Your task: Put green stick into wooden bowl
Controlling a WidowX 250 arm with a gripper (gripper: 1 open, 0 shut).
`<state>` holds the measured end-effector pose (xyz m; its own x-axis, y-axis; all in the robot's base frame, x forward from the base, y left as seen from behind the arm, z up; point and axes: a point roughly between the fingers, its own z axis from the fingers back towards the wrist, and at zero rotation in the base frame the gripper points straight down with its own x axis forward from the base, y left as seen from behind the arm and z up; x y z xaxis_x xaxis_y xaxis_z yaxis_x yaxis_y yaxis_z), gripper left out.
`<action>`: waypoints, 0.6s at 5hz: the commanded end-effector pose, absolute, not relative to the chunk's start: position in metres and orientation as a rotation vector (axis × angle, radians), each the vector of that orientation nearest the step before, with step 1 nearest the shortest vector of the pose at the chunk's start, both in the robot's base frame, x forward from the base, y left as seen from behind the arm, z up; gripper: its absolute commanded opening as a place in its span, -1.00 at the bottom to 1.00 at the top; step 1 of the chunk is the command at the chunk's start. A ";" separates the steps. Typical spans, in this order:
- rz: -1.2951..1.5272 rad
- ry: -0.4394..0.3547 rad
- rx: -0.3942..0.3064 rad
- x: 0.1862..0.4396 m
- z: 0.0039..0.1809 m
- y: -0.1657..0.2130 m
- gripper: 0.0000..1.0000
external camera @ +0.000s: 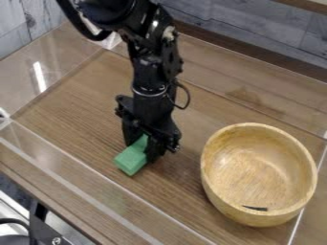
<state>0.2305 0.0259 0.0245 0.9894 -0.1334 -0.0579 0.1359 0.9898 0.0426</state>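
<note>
The green stick (130,158) is a small bright green block low over the wooden tabletop, left of centre. My black gripper (145,143) points straight down, its fingers shut on the block's upper right end. The wooden bowl (259,172) stands to the right near the front, round and light, holding nothing but a small dark mark at the bottom. A hand's width of bare table separates the gripper from the bowl's rim.
A clear plastic wall (57,153) rims the table along the left and front edges. The black arm (128,24) reaches down from the upper left. A grey plank wall (274,33) runs behind the table.
</note>
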 end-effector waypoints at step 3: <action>-0.030 -0.100 0.001 0.259 0.099 0.023 -1.00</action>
